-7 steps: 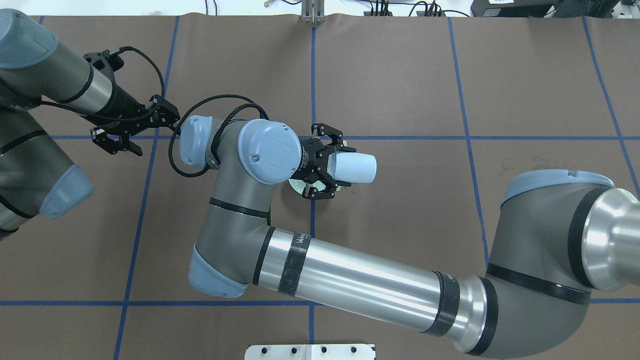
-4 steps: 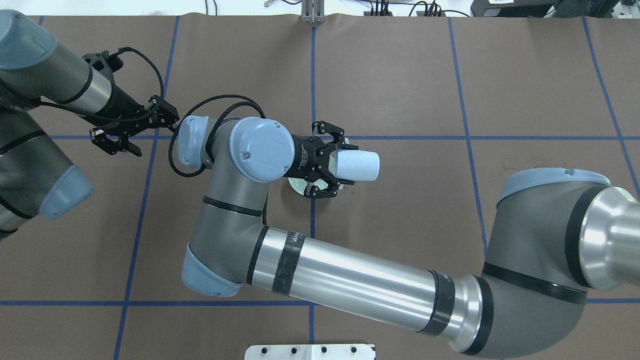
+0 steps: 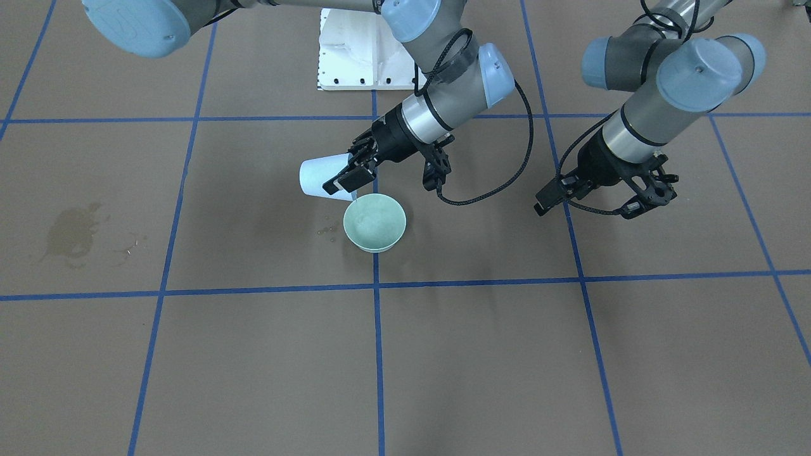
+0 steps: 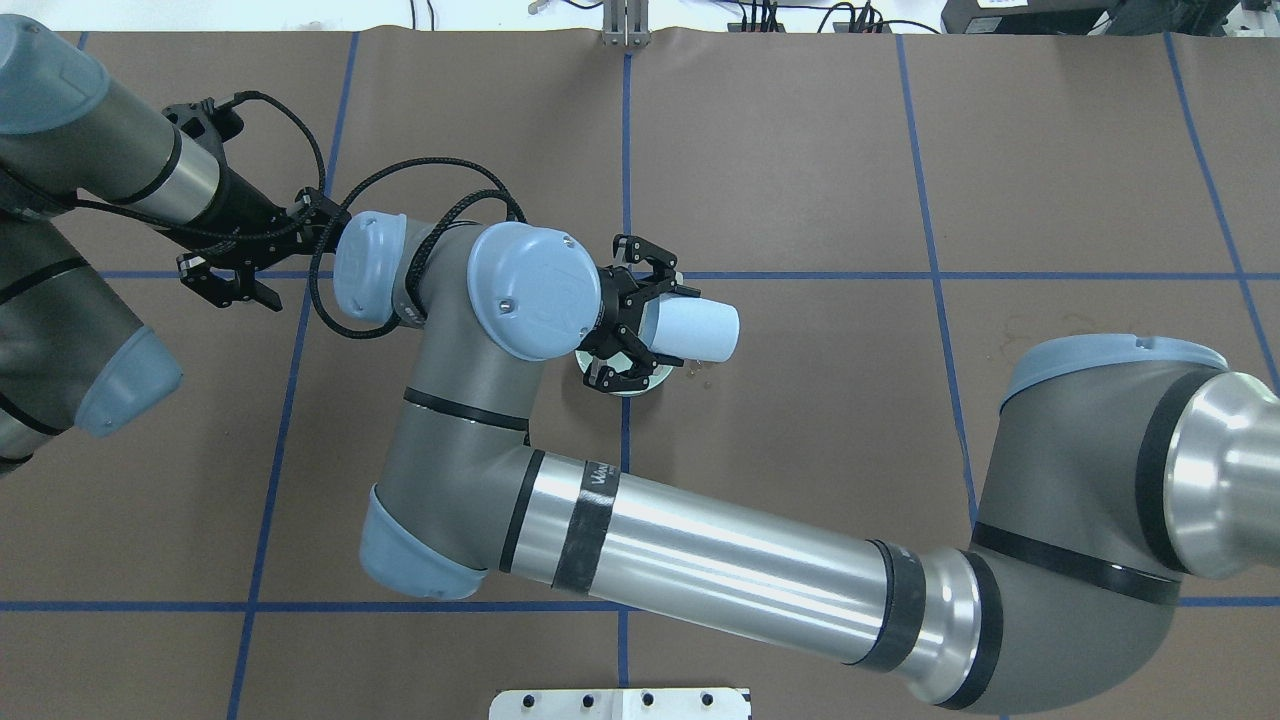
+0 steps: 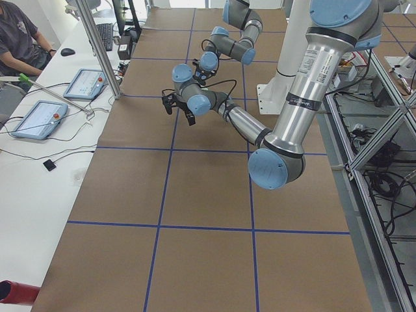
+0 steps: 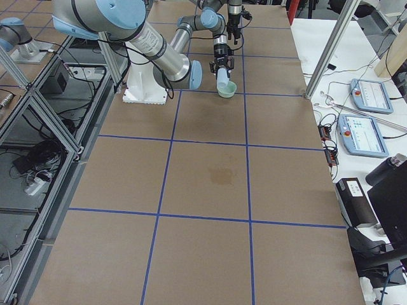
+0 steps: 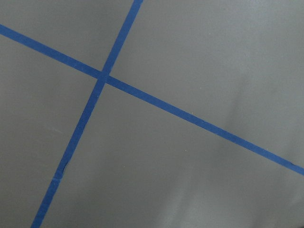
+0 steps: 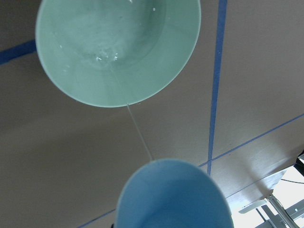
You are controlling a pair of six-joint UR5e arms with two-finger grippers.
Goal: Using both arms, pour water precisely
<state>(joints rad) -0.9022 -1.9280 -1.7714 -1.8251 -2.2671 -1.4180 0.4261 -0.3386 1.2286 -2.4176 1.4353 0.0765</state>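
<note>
My right gripper (image 4: 655, 335) is shut on a light blue cup (image 4: 695, 330) and holds it tipped on its side over a mint green bowl (image 3: 375, 223). In the right wrist view a thin stream of water (image 8: 140, 135) runs from the cup's rim (image 8: 171, 194) into the bowl (image 8: 118, 47), where water (image 8: 102, 57) ripples at the bottom. The front view shows the cup (image 3: 320, 177) in the right gripper (image 3: 351, 174) just above the bowl's edge. My left gripper (image 4: 225, 285) is open and empty, well to the left, above bare table (image 3: 592, 206).
A few water drops (image 3: 327, 229) lie on the brown paper beside the bowl. A dark damp stain (image 3: 73, 231) marks the table further off. The white pedestal plate (image 3: 355, 57) sits at the robot's side. Blue tape lines (image 7: 102, 78) cross the table.
My right wrist has shifted a little to the left with the cup, over the bowl. The left gripper has hardly moved.
</note>
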